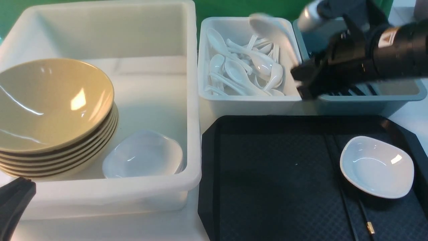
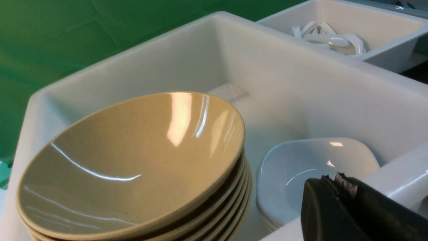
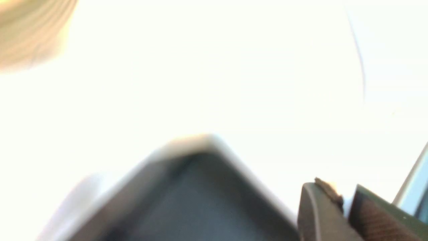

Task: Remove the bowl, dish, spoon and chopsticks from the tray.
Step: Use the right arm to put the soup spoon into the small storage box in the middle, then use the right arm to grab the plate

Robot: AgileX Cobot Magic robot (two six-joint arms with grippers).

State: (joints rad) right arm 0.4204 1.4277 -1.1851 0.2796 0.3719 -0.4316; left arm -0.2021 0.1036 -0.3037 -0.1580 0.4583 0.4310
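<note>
Beyond the tray [image 1: 267, 174], the right arm [image 1: 401, 60] bears an unreadable label [image 1: 388, 37].

White table [image 1: 133, 227], four items set directly on it. Large white tub [image 1: 100, 192], left. Small white tub [image 1: 250, 105], rear centre. Blue-grey tub [image 1: 361, 105] (just beside the small one), rear right. Black tray [image 1: 274, 174], front right.

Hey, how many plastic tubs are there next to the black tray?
3. A large white tub left of the tray, a smaller white tub of spoons behind it, and a blue-grey tub beside that, partly hidden by the right arm.
</note>
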